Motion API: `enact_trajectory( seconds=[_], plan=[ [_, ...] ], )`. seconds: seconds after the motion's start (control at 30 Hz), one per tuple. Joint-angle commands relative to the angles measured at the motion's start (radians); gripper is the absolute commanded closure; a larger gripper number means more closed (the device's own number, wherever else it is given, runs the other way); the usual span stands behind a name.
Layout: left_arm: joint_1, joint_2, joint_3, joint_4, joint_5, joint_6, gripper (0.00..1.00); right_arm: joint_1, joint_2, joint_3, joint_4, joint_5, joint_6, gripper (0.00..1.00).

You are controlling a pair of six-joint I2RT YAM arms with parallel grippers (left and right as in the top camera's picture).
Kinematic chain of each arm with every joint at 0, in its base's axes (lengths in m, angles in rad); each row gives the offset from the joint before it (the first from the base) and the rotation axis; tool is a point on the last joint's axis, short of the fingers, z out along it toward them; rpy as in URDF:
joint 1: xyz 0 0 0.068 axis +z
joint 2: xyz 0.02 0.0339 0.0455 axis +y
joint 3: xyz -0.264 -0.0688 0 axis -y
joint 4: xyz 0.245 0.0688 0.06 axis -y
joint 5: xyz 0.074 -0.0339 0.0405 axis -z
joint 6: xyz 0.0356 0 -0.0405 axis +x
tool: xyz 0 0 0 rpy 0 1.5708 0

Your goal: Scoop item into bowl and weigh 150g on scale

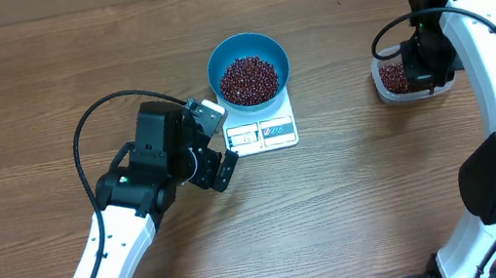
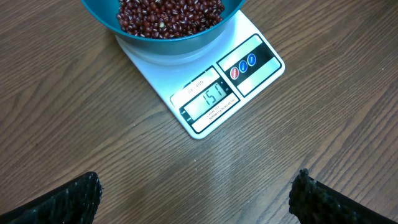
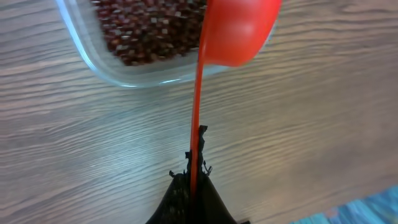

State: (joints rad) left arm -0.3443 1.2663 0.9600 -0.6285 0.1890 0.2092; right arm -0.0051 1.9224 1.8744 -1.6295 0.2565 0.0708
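Worktop (image 1: 356, 202) is brown wood grain. My left gripper (image 1: 218, 141) sits nearest on that side, just beside the scale's display edge, touching nothing. Left wrist view: left gripper (image 2: 196, 202) has its two black fingertips (image 2: 68, 199) wide apart at the bottom corners, only bare worktop between them. Spread wide, empty.

Next out, the scale (image 2: 155, 68) lies flat on the worktop, white, with its display panel (image 2: 208, 99) toward me. Digits read 151 as far as I can tell. Three small round buttons (image 2: 242, 65) sit beside the display. Overhead, the scale (image 1: 272, 133) is mostly covered by the bowl on its far half.

The bowl (image 1: 214, 65) is bright blue and round, standing upright on the scale. The beans (image 1: 249, 78) fill its middle, dark red-brown. Left wrist view shows the bowl wall (image 2: 168, 46) and beans (image 2: 168, 12) at the top edge.

Right side, well apart from the scale: my right gripper (image 3: 193, 180) is clamped tight on the thin handle (image 3: 198, 106) of a red scoop (image 3: 239, 31). Overhead, the right gripper (image 1: 419, 64) is above the clear tub (image 1: 387, 91). The scoop's cup hangs over the tub (image 3: 124, 71); can't tell if they touch, or if the cup holds anything. More beans (image 3: 149, 25) lie inside the tub.
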Motion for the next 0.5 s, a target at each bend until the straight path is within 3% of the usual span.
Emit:
enact_trajectory(
  seconds=[0.0,0.47],
  plan=[
    [0.003,0.006,-0.002,0.001,-0.006,-0.011,0.0,0.0,-0.003,0.025,0.014,-0.058,-0.029,0.96],
    [0.003,0.006,-0.002,0.001,-0.006,-0.011,0.0,0.046,-0.003,0.216,0.095,-0.45,-0.23,0.96]
  ],
)
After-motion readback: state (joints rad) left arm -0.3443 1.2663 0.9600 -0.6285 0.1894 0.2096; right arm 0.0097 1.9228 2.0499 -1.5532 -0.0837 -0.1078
